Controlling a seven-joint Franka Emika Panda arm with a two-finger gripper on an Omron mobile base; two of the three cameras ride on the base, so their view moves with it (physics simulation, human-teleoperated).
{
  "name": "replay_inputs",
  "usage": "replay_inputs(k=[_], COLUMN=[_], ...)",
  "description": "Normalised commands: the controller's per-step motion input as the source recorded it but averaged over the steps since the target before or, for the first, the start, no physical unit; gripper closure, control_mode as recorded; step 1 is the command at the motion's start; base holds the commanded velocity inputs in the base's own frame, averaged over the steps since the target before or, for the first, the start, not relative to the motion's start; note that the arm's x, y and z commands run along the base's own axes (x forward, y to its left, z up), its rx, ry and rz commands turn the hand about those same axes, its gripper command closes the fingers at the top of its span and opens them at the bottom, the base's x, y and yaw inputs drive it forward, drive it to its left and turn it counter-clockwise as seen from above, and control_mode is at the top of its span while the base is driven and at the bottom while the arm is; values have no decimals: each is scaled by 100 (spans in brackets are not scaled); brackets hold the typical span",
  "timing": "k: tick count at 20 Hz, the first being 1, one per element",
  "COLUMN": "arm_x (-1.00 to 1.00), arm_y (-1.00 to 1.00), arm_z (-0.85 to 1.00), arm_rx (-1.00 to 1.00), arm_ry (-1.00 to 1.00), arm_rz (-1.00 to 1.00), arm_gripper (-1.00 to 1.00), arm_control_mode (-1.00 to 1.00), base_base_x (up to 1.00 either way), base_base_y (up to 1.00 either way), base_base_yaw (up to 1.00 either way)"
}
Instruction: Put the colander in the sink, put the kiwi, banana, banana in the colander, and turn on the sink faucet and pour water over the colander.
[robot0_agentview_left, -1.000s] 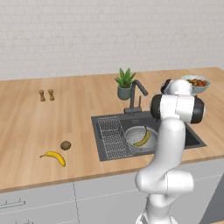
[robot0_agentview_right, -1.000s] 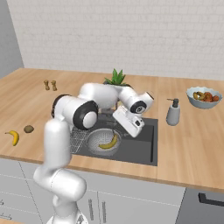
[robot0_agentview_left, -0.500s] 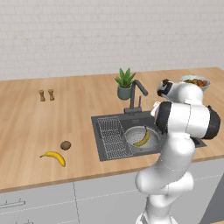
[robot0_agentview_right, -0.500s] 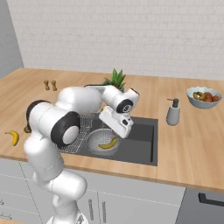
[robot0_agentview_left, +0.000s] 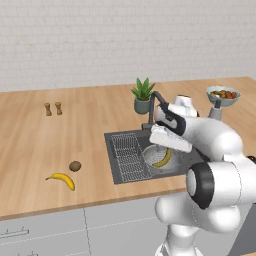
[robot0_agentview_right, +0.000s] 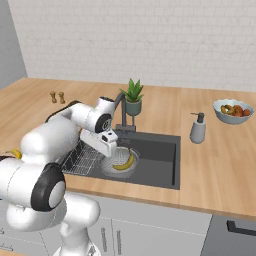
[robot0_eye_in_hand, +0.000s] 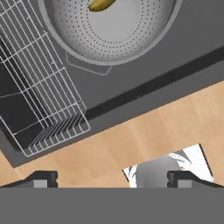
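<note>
The grey colander (robot0_agentview_left: 154, 155) sits in the dark sink (robot0_agentview_left: 118, 142) with one yellow banana (robot0_agentview_left: 163, 159) lying in it. My gripper (robot0_agentview_left: 168, 142) hangs open high above the front of the sink, clear of the colander, with nothing between its fingers. In the hand view the colander (robot0_eye_in_hand: 109, 35) and banana (robot0_eye_in_hand: 101, 4) lie at the top, and the gripper (robot0_eye_in_hand: 112, 178) is open over the counter edge. The brown kiwi (robot0_agentview_left: 75, 166) and a second banana (robot0_agentview_left: 62, 180) rest on the counter left of the sink. The faucet (robot0_agentview_left: 154, 104) stands behind the basin.
A wire rack (robot0_agentview_left: 127, 155) fills the sink's left side. A potted plant (robot0_agentview_left: 142, 96) stands behind the faucet. A soap dispenser (robot0_agentview_right: 198, 128) and a pale-blue fruit bowl (robot0_agentview_right: 233, 110) are to the right. Two small shakers (robot0_agentview_left: 53, 108) stand at the far left.
The arm has swung round and carried the hand leftward over the sink, from its right half to high above its front. The jaws stayed open. The fruit has not moved.
</note>
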Motion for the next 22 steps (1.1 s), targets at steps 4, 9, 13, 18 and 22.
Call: replay_inputs(k=[4, 9, 13, 18, 22], arm_x=[-30, 1, 28, 25, 35], arm_y=[100, 100, 100, 87, 76], arm_z=[25, 29, 29, 6, 0], arm_rx=[-21, -17, -7, 0, 0], arm_ry=[0, 4, 10, 10, 2], arm_rz=[0, 0, 12, 41, 48], arm_gripper=[-100, -100, -100, -100, -100], arm_control_mode=[-100, -100, -100, -100, -100], base_base_x=[0, 0, 0, 0, 0], base_base_y=[0, 0, 0, 0, 0], base_base_yaw=[0, 0, 0, 0, 0])
